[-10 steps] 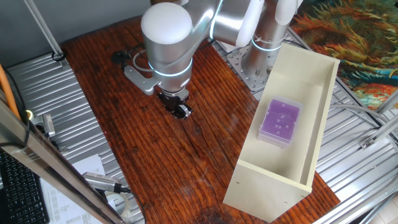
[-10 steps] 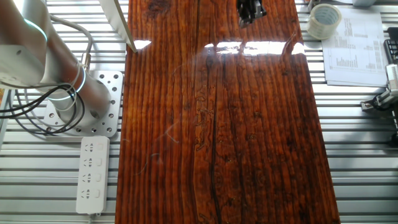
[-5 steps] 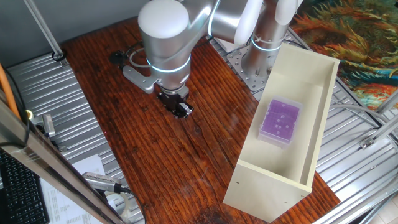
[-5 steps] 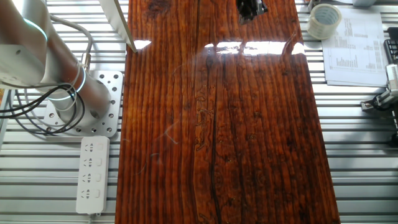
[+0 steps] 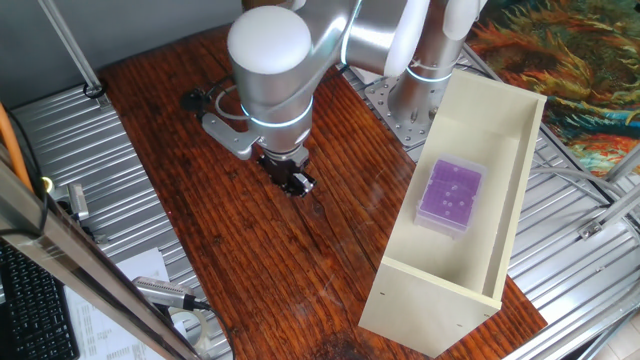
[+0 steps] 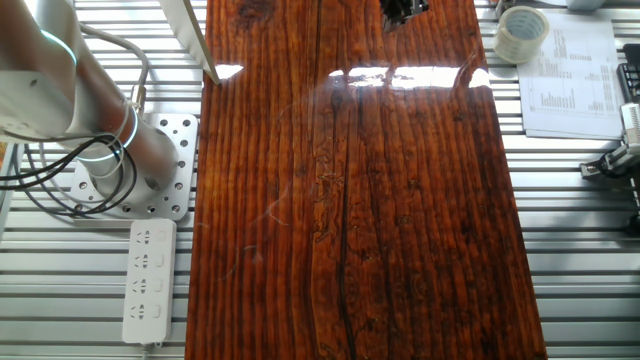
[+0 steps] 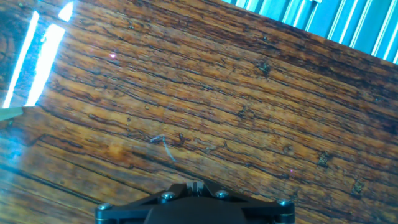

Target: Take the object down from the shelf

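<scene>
While the purple box point(image 5: 451, 195) sits flat inside the cream shelf point(image 5: 500, 150) at the right of one fixed view, the gripper point(image 5: 296, 182) hangs left of centre over bare wooden table point(image 5: 300, 260), well apart from both. Box lies mid-shelf, dotted face up, nothing touching it. Gripper holds nothing; its fingers are pressed together. Other fixed view: gripper point(image 6: 404, 8) only shows at the top edge, tape roll point(image 6: 522, 33) upper right, power strip point(image 6: 147, 280) lower left. Hand view shows wood grain, metal slats at the upper right and the gripper's dark base at the bottom edge.
</scene>
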Action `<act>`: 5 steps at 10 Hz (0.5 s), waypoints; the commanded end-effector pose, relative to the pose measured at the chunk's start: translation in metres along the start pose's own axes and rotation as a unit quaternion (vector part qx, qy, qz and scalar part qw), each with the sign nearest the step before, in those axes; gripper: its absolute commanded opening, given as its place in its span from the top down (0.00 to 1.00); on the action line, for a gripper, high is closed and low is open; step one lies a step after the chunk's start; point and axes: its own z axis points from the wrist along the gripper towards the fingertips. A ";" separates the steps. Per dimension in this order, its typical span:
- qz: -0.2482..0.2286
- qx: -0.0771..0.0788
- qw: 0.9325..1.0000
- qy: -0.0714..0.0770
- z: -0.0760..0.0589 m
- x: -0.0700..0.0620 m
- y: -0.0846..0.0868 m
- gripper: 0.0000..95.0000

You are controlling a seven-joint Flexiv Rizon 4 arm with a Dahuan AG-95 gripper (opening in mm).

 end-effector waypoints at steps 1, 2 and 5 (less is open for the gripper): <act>0.002 0.000 1.000 -0.001 0.000 0.000 0.000 1.00; 0.002 -0.002 1.000 -0.002 0.000 0.000 0.001 1.00; 0.008 -0.001 1.000 0.003 -0.008 -0.006 0.017 1.00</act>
